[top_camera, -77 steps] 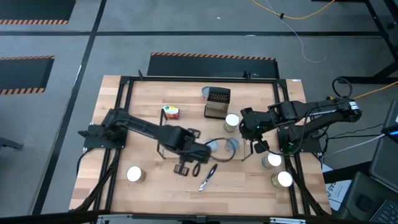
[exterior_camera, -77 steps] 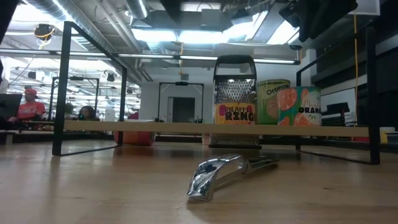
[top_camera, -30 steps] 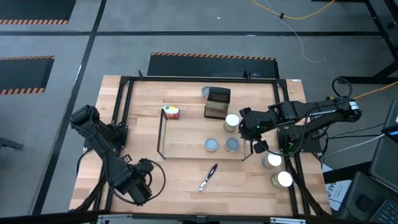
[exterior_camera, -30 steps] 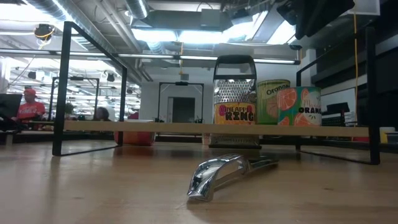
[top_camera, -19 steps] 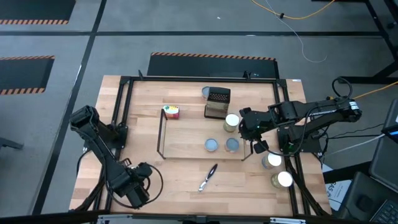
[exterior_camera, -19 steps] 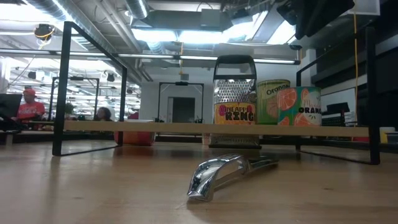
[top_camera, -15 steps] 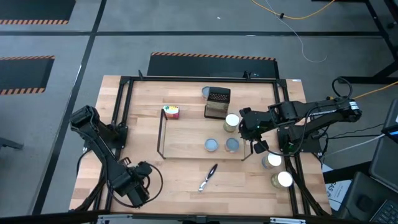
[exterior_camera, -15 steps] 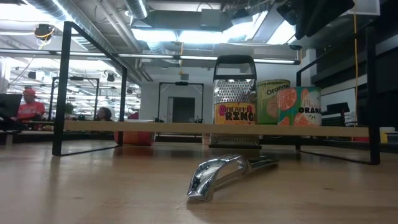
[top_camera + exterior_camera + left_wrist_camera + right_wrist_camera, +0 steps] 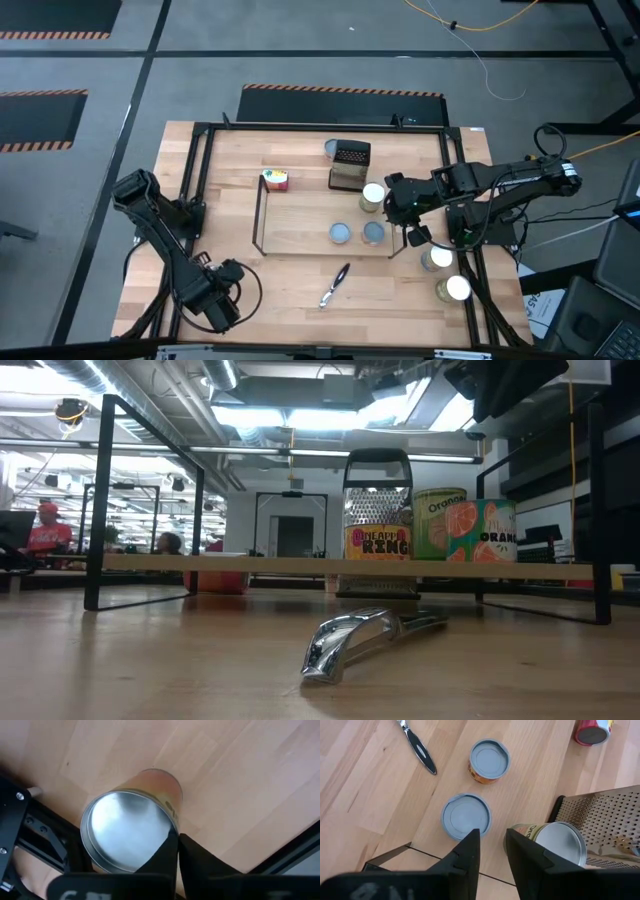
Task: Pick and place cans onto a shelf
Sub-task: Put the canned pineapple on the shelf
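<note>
A tan can with a silver top (image 9: pixel 127 827) stands on the table at the near left. My left gripper (image 9: pixel 178 840) is shut right above its rim and hides it in the high view (image 9: pixel 212 303). My right gripper (image 9: pixel 398 203) is open and empty above the right end of the shelf (image 9: pixel 262 215). Below the right gripper in the right wrist view (image 9: pixel 492 837) are two pale-blue-topped cans (image 9: pixel 466 816) (image 9: pixel 489 760) and a silver-topped can (image 9: pixel 560 840). The low view shows cans (image 9: pixel 440 525) standing on the shelf's wooden board (image 9: pixel 240 565). My left gripper points down at the tan can, its shut fingers (image 9: pixel 167 852) over the rim (image 9: pixel 172 827) at one side of the silver top. I cannot tell whether they touch it.
A dark perforated grater (image 9: pixel 350 165) stands at the shelf's far side, with a can (image 9: pixel 333 149) behind it and a red-labelled can (image 9: pixel 275 180) at the far left corner. A metal can opener (image 9: pixel 335 285) lies near the front. Two more cans (image 9: pixel 437 258) (image 9: pixel 455 288) stand at the near right.
My left gripper has moved a long way toward the table's near left corner over the tan can. My right arm has kept still.
</note>
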Action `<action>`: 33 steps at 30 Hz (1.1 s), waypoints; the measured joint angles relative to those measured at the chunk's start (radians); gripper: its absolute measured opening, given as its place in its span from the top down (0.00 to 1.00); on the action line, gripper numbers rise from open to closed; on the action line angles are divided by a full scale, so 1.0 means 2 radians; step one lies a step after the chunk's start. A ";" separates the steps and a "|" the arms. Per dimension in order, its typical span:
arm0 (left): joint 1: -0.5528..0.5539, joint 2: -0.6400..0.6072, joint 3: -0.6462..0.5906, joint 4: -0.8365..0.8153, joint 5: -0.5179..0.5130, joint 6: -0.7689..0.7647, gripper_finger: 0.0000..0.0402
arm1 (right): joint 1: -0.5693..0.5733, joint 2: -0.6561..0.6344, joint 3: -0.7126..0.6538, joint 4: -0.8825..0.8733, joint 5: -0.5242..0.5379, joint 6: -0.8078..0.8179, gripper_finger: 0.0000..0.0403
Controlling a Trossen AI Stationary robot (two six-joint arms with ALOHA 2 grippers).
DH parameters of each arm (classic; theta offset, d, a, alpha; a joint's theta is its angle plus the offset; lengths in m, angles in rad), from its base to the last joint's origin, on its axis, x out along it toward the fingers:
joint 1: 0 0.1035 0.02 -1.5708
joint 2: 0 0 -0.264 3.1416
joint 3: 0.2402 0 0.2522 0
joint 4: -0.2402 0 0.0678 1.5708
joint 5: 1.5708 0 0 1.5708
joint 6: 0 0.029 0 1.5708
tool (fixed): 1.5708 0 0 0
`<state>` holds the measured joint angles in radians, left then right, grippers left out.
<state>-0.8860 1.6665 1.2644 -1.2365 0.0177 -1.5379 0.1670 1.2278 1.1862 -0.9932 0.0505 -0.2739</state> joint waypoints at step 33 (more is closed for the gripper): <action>0.131 0.001 0.072 0.309 -0.027 0.263 1.00 | 0.000 0.000 0.000 0.001 0.000 0.001 0.75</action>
<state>-0.6232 1.6691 1.4080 -0.6182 -0.0360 -1.0114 0.1670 1.2278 1.1862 -0.9916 0.0505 -0.2724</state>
